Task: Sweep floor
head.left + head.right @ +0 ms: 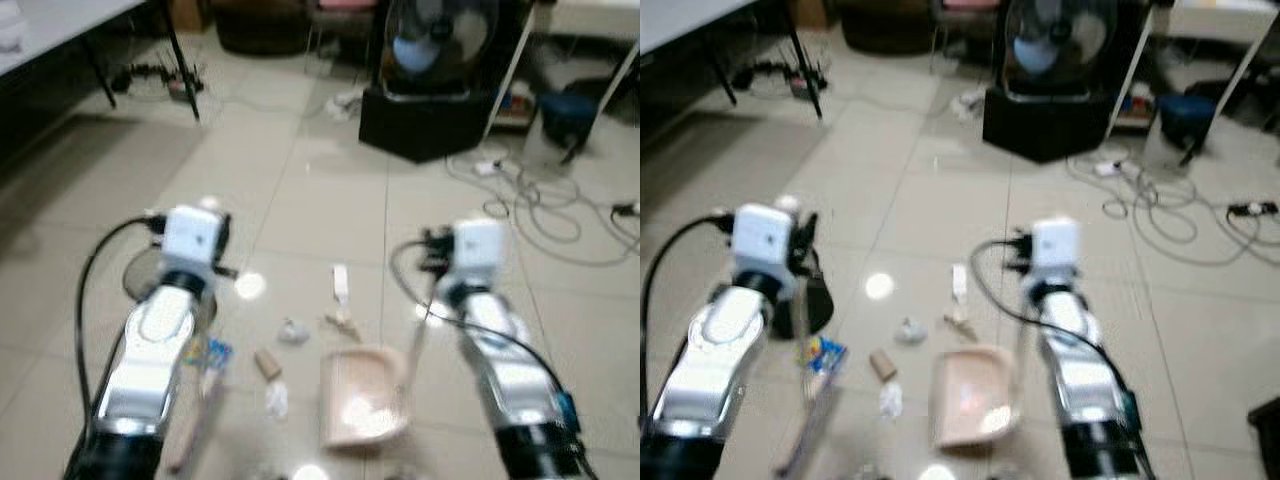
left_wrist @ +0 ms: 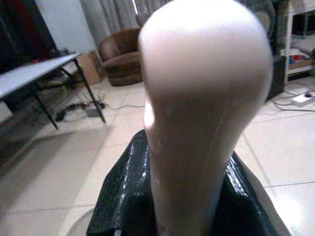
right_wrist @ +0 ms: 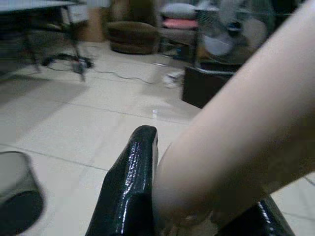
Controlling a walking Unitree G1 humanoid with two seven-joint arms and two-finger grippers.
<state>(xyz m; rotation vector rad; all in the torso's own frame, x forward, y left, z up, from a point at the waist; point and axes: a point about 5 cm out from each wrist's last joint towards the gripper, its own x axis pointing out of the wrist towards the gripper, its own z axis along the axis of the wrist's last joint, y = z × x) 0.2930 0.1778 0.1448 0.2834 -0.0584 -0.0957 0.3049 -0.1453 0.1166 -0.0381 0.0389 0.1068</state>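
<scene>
Left gripper [image 2: 192, 206] clenched round broom handle [image 2: 206, 98]; right gripper [image 3: 197, 196] clamped on dustpan handle [image 3: 246, 123]. Dustpan [image 1: 362, 400] on tiles, litter [image 1: 292, 332] just beside — hard stroke risks scattering scraps past pan, toward cables [image 1: 560, 215].

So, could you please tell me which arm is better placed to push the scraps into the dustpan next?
Probably the left. Its claw grips the broom handle, and the scraps lie on its side of the dustpan, which the right claw steadies by its handle.
</scene>
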